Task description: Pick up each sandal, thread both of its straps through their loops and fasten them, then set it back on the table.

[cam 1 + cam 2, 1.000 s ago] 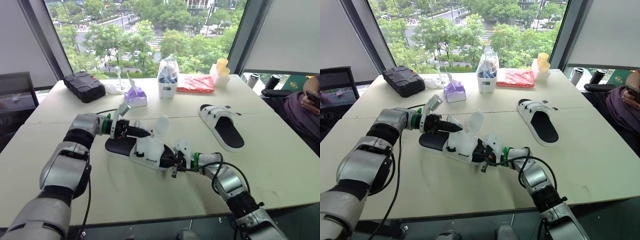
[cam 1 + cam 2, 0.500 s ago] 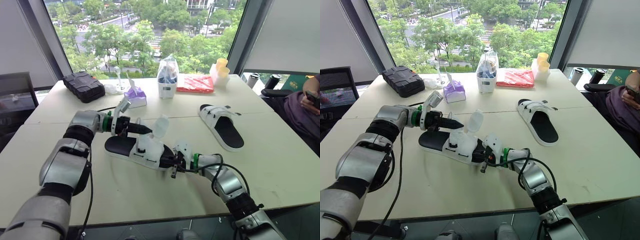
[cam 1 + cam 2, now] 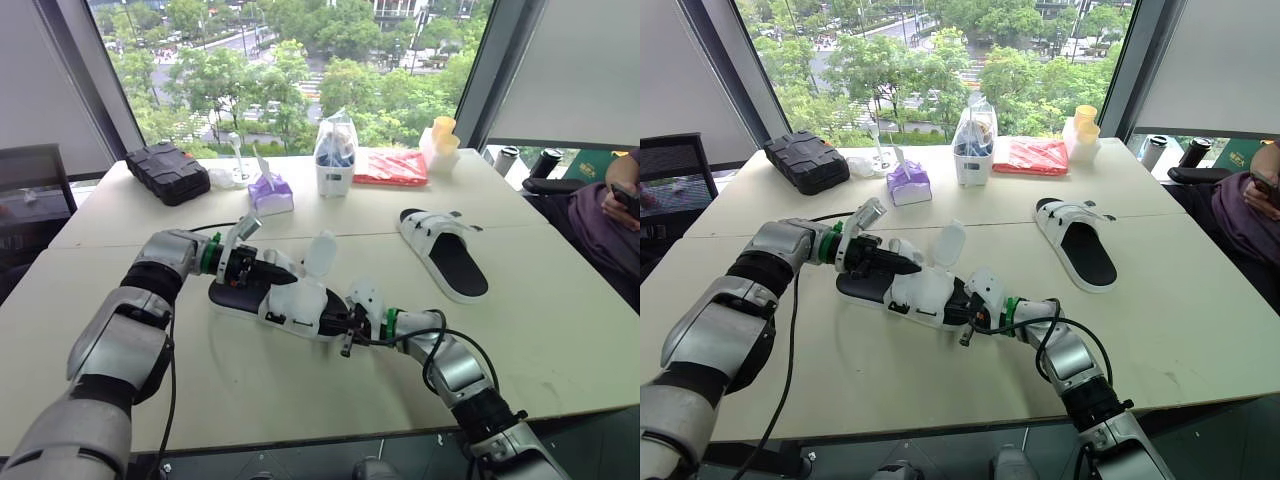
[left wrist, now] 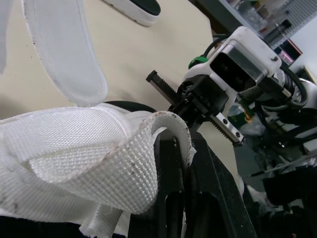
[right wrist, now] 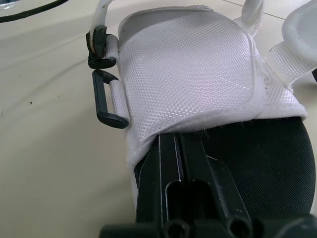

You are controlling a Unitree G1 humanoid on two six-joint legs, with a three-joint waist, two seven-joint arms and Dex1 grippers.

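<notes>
Table [image 3: 560, 330]: sandal strap [image 4: 148, 130] on left hand [image 3: 265, 268]

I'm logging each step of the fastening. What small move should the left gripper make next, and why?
Probably let go of the strap and take a new grip to work it on through the black loop. The left gripper pinches the strap, the strap runs into the farther loop, and the right gripper grips the near sandal, holding it steady.
</notes>
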